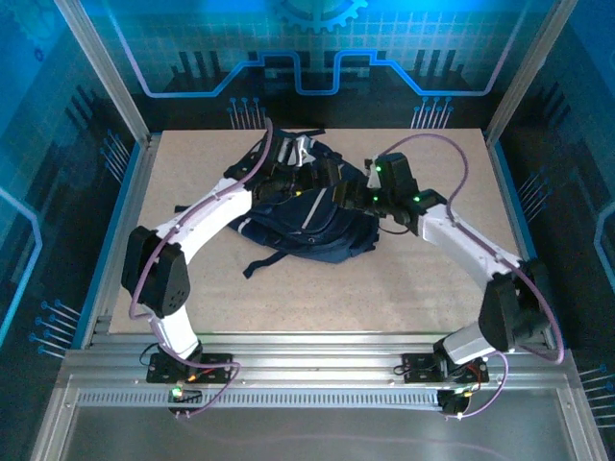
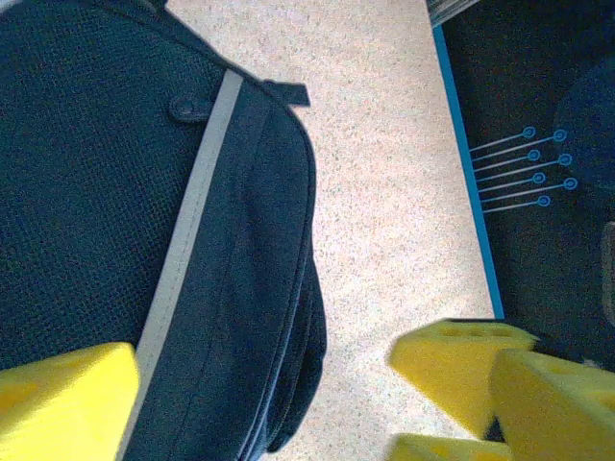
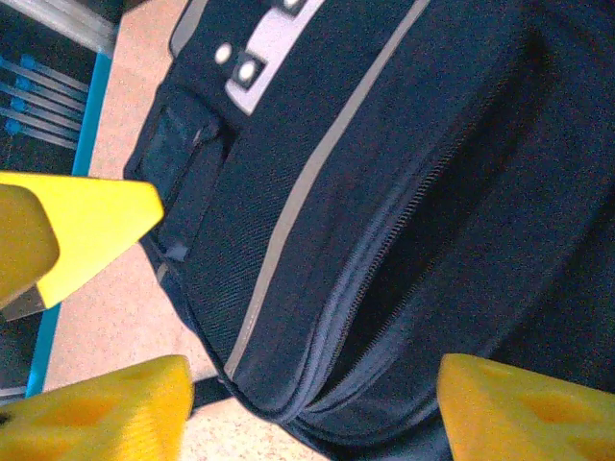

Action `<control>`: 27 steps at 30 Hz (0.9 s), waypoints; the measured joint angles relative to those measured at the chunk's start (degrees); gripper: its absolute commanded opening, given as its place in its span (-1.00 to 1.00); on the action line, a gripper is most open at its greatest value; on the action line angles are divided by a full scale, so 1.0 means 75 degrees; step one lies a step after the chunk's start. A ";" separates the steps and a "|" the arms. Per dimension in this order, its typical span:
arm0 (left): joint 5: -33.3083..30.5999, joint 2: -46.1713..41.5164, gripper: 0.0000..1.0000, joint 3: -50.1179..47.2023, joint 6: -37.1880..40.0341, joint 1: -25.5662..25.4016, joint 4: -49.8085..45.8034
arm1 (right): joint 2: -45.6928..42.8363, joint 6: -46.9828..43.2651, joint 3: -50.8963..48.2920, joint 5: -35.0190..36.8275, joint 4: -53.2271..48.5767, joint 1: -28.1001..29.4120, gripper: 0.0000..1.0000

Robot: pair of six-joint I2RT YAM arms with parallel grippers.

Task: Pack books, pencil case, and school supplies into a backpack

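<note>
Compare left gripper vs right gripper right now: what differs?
1. The left gripper straddles the edge of the backpack, with bare table under part of its gap. The right gripper has backpack fabric under nearly its whole gap.
2. The left gripper looks onto a plain panel with a pale stripe; the right gripper looks onto a zippered pocket.
Shared: both open, yellow fingers, nothing held.

The backpack [image 3: 404, 144] is matt woven cloth, the table [image 2: 384, 144] speckled and grainy.
</note>
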 measured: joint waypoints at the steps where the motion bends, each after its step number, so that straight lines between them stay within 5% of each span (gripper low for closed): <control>1: -0.0050 -0.0152 0.98 -0.0169 0.0000 0.0035 0.0058 | -0.0178 -0.0058 0.0000 0.0178 -0.0198 0.0003 0.65; 10: -0.0554 -0.1964 0.98 -0.2623 -0.0306 0.1224 0.0519 | -0.0204 0.0356 0.0015 0.1364 -0.1090 0.1145 0.36; 20: -0.0901 -0.2192 0.91 -0.4412 -0.0866 0.1719 0.0950 | 0.1926 0.1457 0.1075 0.2407 -0.1081 0.3031 0.24; 27: -0.1064 -0.2034 0.38 -0.4785 -0.0988 0.1789 0.1682 | 0.3130 0.1941 0.2451 0.3264 -0.1437 0.3620 0.33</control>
